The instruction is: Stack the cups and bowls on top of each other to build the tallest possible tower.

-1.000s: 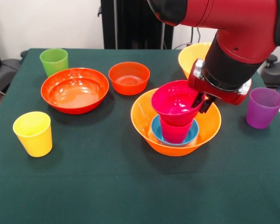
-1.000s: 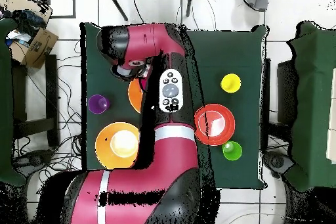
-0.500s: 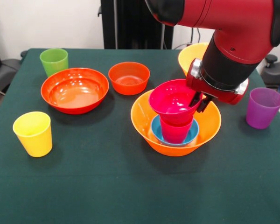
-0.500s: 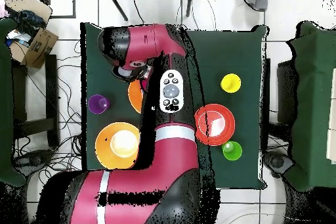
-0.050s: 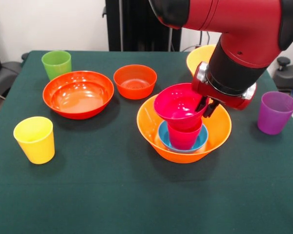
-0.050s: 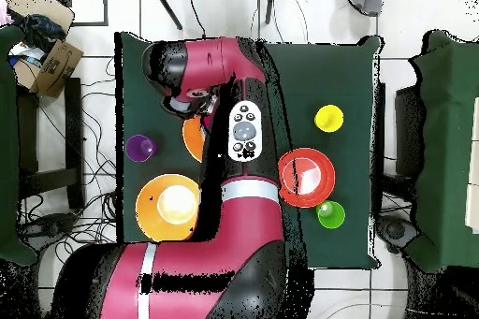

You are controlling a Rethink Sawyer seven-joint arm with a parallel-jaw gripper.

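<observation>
Front view: on dark green cloth-covered surface (image 5: pixel 112 195), large glossy orange plastic bowl (image 5: pixel 219 131) holding small blue plastic bowl (image 5: pixel 201 140), crimson-pink plastic cup (image 5: pixel 184 138) inside, small glossy magenta bowl (image 5: pixel 178 106) atop, rim pinched by closed gripper (image 5: pixel 205 105).

Front view: close, angled down across the green table (image 5: pixel 112 195) toward the arm (image 5: pixel 244 44). Overhead view: high, straight down, taking in the whole table (image 6: pixel 318 72), arm (image 6: pixel 224 240) and surrounding floor. Shared: tabletop, yellow cup (image 5: pixel 34 139) (image 6: pixel 328 118), purple cup (image 5: pixel 275 112) (image 6: pixel 139 147)
</observation>
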